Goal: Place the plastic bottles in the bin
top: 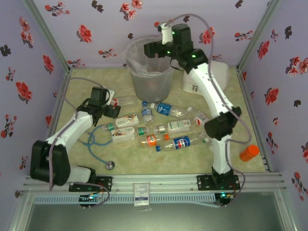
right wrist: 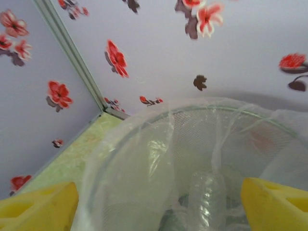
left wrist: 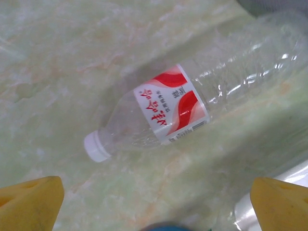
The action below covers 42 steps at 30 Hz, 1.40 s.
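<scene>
The left gripper point(left wrist: 156, 204) hangs spread wide and empty, low over the table point(left wrist: 57, 72), with its yellow fingertips point(left wrist: 29, 202) well apart. Just ahead of it a clear bottle with a red-and-white label point(left wrist: 168, 108) lies flat on its side. Its white cap points to the near left of the wrist view and its body runs away to the upper right (so its long axis sits skewed to the line between the fingers, and a large wrist turn looks needed before closing). This arm is plainly the nearer one to it. The right gripper point(right wrist: 156, 204) is likewise spread and holds nothing, poised above the bin point(top: 149, 84), where a crumpled bottle point(right wrist: 207, 192) lies inside. The other plastic bottles point(top: 163, 129) lie scattered on the table between the arms, in front of the bin.
</scene>
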Each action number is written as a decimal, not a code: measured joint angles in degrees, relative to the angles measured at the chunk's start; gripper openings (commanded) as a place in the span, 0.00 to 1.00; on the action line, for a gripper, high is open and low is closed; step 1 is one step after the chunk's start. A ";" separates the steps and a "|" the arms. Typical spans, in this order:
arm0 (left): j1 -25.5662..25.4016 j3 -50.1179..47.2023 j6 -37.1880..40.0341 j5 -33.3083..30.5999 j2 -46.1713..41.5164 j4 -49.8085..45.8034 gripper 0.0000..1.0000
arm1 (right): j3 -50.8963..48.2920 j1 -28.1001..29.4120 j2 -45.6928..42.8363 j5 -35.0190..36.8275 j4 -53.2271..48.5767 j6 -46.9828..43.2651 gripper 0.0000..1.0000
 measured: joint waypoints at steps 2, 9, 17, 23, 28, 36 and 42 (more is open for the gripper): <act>0.35 1.25 2.97 1.27 3.69 0.50 1.00 | -7.48 -0.42 -8.59 0.09 -0.37 -0.57 0.89; 3.02 9.94 10.82 7.50 13.16 0.42 0.99 | -42.95 -5.79 -40.44 0.17 0.96 -0.61 0.88; 3.76 18.21 16.02 10.88 22.43 -1.60 0.96 | -74.82 -9.03 -59.06 2.56 -2.64 5.25 0.88; 3.91 19.32 17.29 12.35 25.99 -4.22 0.89 | -85.66 -9.11 -68.57 4.13 -3.76 9.46 0.88; 3.91 20.57 17.73 12.52 28.76 -5.49 0.74 | -90.36 -9.11 -71.93 4.11 -3.10 12.92 0.87; 3.91 22.73 17.27 12.02 29.88 -6.75 0.55 | -90.73 -9.11 -71.04 5.53 -4.04 15.76 0.86; 4.07 23.89 16.41 9.11 29.81 -7.96 0.53 | -90.73 -9.18 -70.73 7.80 -6.43 16.72 0.88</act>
